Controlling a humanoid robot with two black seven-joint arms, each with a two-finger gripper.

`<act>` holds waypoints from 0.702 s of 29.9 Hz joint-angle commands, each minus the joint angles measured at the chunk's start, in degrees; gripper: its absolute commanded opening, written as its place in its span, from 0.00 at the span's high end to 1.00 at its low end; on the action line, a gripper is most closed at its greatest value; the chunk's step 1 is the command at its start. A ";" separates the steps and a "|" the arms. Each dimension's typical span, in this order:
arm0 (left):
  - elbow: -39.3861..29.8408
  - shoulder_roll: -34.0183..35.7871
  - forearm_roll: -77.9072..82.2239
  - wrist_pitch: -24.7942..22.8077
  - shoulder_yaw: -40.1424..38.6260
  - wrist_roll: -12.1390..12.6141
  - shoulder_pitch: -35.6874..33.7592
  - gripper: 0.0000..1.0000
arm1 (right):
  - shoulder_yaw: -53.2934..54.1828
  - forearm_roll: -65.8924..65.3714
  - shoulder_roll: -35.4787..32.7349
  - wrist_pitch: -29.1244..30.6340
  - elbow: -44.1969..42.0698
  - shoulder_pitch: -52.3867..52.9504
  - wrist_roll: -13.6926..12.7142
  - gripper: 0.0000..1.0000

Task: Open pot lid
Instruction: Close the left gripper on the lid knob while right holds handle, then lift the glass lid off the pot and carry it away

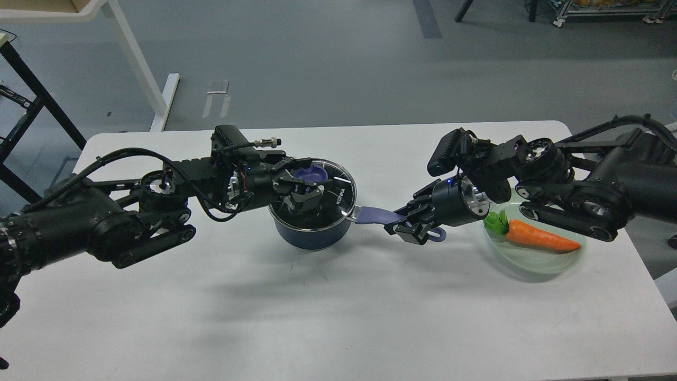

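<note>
At frame centre, the pot (317, 233) is sitting on the white worktop (317, 328), lid (330, 193) on. Our left gripper (305, 186) is grasping the knob (309, 173); our right gripper (411, 223) is clenching the handle (376, 216).

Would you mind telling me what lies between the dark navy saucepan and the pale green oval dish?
In the head view, the saucepan's periwinkle handle and the right gripper closed on it lie before the dish.
</note>
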 commanded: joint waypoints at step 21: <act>5.10 24.86 -4.99 3.49 3.02 -9.93 3.99 0.61 | 0.42 0.09 -1.11 -0.01 0.34 -0.07 0.00 0.73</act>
